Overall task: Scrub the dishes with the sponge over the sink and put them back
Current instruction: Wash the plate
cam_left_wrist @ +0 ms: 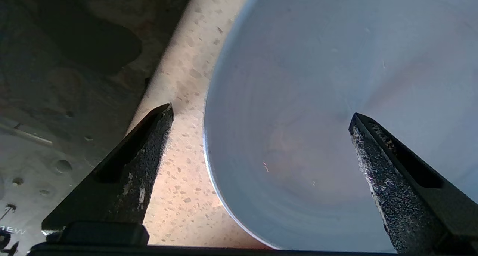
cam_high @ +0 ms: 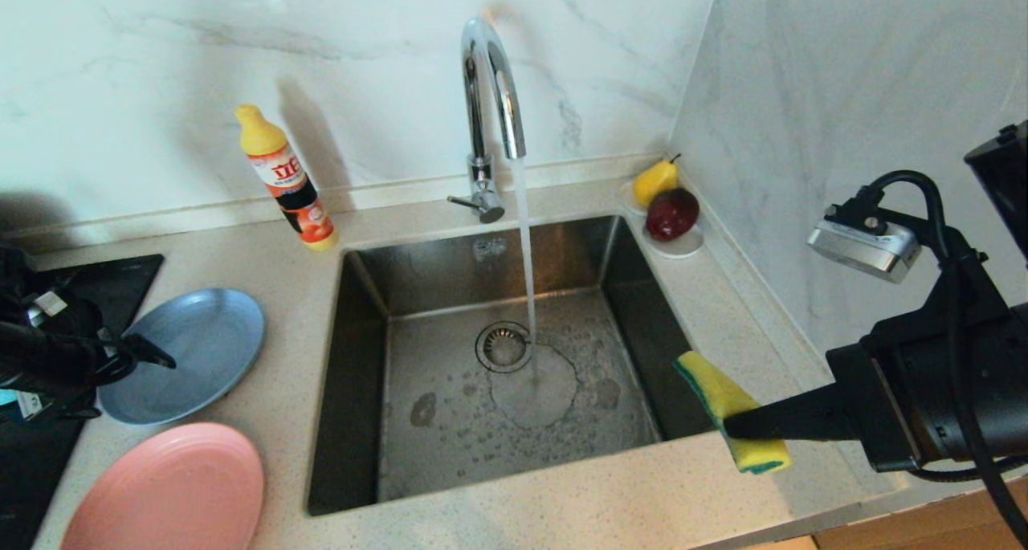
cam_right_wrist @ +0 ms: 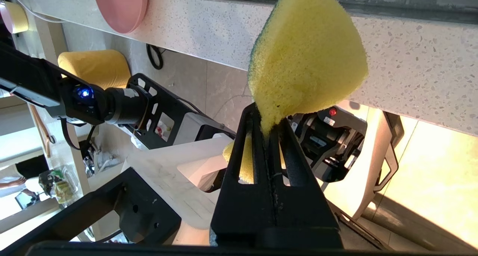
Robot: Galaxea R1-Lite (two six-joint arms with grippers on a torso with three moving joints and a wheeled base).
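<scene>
Two grippers are ours here, and each does a different job. Our right gripper [cam_high: 735, 428] has its jaws clenched on the sponge [cam_high: 729, 409], pinching one end so the yellow foam bulges out beyond the fingertips; the dark green scouring layer runs along one edge. We hold it in the air over the counter [cam_high: 562, 506] at the front right corner of the sink [cam_high: 357, 325], with the sponge's upper end reaching over the basin's right rim.

Our left gripper [cam_left_wrist: 261, 116] has its jaws spread wide and grasps nothing. In the left wrist view one finger [cam_left_wrist: 142, 155] stands over the speckled counter and the other over the grey-blue plate [cam_high: 193, 349], so the plate's rim passes between them; we cannot tell whether either tip touches it. That plate lies flat on the counter left of the sink, beside the black stovetop [cam_high: 96, 281]. The pink plate [cam_high: 173, 490] lies just in front of it, near the counter's front edge, apart from it.

Farther out, water runs from the tap [cam_high: 490, 100] in a thin stream onto the wet floor of the sink, landing just beside the round drain [cam_high: 503, 346]. A dish soap bottle [cam_high: 285, 177] stands near the back wall, left of the tap. In the back right corner a small white saucer [cam_high: 681, 245] carries a yellow pear [cam_high: 654, 181] and a dark red fruit [cam_high: 671, 213].
</scene>
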